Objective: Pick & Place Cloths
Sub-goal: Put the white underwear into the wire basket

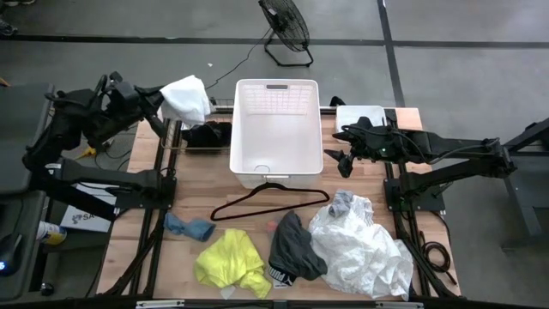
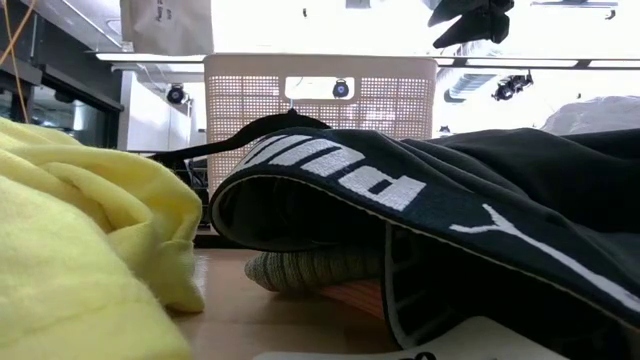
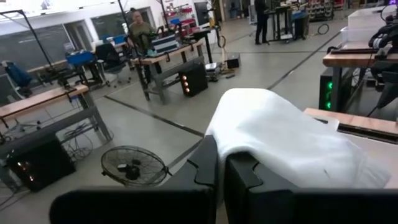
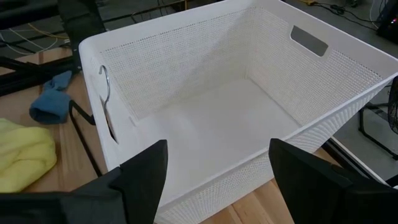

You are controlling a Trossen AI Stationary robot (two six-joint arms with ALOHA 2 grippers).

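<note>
My left gripper is raised over the table's far left corner, shut on a white cloth. The same cloth hangs at the top of the low view as white cloth. My right gripper stands open above the right rim of the white basket, holding nothing. A black cloth lies left of the basket. On the near half of the table lie a blue cloth, a yellow cloth, a dark grey cloth, a large white cloth and a small grey piece. My left gripper pinches a bunched part of the white cloth between its two shut fingers. The fingers lie about level and point toward the basket. The cloth drapes over and beyond the fingertips, slack, lifted clear of the table.
A thin black hanger lies in front of the basket, its hook caught over the basket's near rim. A white flat box sits at the far right. A floor fan stands beyond the table.
</note>
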